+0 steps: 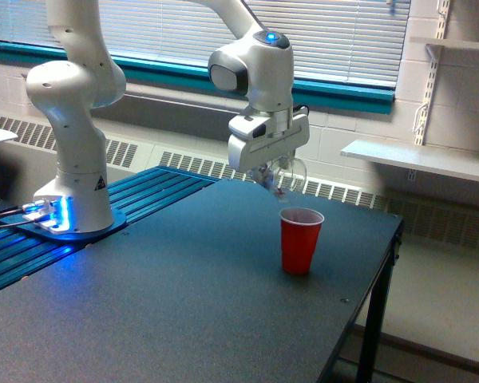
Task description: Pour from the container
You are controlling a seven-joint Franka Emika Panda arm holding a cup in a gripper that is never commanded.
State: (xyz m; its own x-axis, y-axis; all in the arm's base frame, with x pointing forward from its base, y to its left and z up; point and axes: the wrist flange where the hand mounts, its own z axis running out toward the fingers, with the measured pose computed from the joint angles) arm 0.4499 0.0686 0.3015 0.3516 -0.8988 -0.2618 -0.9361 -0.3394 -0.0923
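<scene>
My gripper is shut on the container, a small clear plastic cup with reddish and whitish bits inside. The cup is tipped on its side with its mouth toward the exterior view's right. It hangs just above and slightly left of the red cup, which stands upright and open on the dark table. A short gap separates the two cups. The fingertips are mostly hidden behind the clear cup.
The arm's white base stands at the exterior view's left on blue slatted rails. The table's right edge drops off close to the red cup. A white wall shelf juts out at the right.
</scene>
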